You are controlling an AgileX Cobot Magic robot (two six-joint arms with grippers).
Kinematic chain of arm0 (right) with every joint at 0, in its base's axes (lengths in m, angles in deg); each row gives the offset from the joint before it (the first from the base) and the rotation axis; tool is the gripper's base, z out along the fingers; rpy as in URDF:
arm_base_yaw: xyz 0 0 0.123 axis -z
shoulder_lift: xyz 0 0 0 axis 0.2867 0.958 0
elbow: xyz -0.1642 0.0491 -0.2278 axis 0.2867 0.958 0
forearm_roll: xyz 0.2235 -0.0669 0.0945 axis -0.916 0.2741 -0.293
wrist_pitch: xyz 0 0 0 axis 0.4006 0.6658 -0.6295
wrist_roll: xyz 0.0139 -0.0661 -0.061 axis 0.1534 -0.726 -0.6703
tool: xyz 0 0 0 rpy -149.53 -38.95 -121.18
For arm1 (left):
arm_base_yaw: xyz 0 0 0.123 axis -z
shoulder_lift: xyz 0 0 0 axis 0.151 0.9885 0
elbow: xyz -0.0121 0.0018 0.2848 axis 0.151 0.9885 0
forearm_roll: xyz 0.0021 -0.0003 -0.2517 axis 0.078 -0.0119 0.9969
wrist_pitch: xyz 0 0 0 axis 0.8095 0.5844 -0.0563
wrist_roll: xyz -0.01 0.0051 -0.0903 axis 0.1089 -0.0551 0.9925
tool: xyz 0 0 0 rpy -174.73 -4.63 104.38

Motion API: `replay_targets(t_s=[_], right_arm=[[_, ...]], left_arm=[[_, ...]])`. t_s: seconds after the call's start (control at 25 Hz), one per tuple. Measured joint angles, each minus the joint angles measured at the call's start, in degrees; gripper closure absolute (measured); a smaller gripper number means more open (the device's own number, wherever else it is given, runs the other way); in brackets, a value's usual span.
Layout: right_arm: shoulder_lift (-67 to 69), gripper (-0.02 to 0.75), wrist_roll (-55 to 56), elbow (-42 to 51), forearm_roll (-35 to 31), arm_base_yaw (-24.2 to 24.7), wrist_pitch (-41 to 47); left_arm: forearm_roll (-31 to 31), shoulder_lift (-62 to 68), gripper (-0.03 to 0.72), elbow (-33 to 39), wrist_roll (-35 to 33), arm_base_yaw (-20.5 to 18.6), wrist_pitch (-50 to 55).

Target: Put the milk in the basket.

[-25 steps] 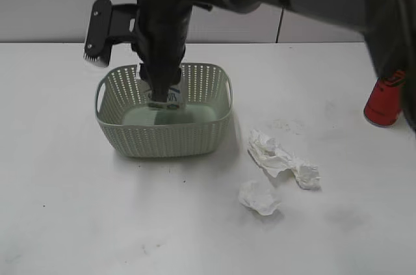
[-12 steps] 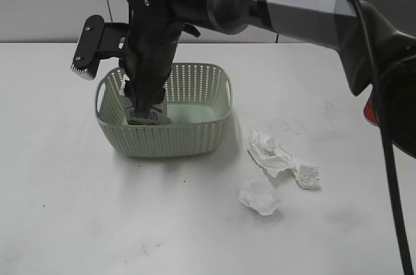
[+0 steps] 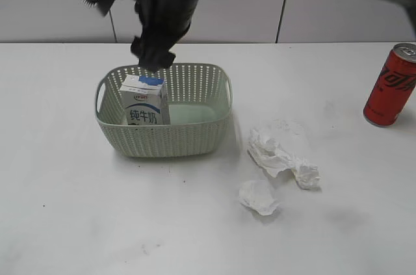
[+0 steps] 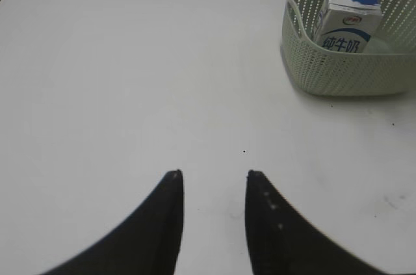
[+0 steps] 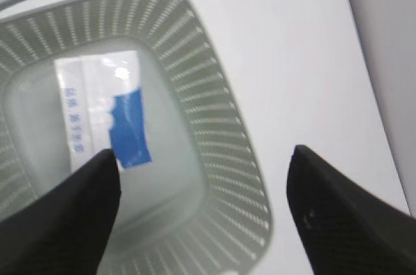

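Observation:
The milk (image 3: 144, 101), a small white carton with a blue top corner and blue characters, stands upright in the left part of the pale green basket (image 3: 195, 137). It also shows in the left wrist view (image 4: 349, 23) inside the basket (image 4: 338, 77), and from above in the right wrist view (image 5: 101, 109) with the basket (image 5: 224, 151) around it. My right gripper (image 3: 153, 54) is open and empty, above the carton and clear of it; its jaws show in the right wrist view (image 5: 205, 158). My left gripper (image 4: 211, 174) is open and empty over bare table, well left of the basket.
A red soda can (image 3: 390, 86) stands at the far right. Two crumpled white paper pieces (image 3: 283, 158) (image 3: 259, 197) lie right of the basket. The table top (image 3: 65, 210) is white.
My right gripper has let go of the milk and risen out of the basket. The carton now stands free in the basket's left part. The right arm has swung up, uncovering the soda can.

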Motion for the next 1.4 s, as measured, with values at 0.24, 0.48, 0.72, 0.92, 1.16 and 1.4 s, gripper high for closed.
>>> replay_targets(t_s=[0.24,0.48,0.72,0.92,1.16,1.4], right_arm=[[-8.6,0.125,11.5,0.0,0.0,5.6,6.5],[-14.5,0.147,22.5,-0.2,-0.4,14.9,16.5],[-20.0,0.148,26.2,1.8,-4.7,25.0,17.8],[-27.0,0.148,26.5,8.8,-5.4,33.4,17.8],[-38.5,0.148,26.5,24.3,-5.4,41.8,17.8],[-54.6,0.148,26.5,40.0,-7.8,42.6,17.8]], left_arm=[[0.0,0.0,0.454,0.0,0.0,0.0,0.0],[0.0,0.0,0.454,0.0,0.0,0.0,0.0],[0.0,0.0,0.454,0.0,0.0,0.0,0.0],[0.0,0.0,0.454,0.0,0.0,0.0,0.0],[0.0,0.0,0.454,0.0,0.0,0.0,0.0],[0.0,0.0,0.454,0.0,0.0,0.0,0.0]])
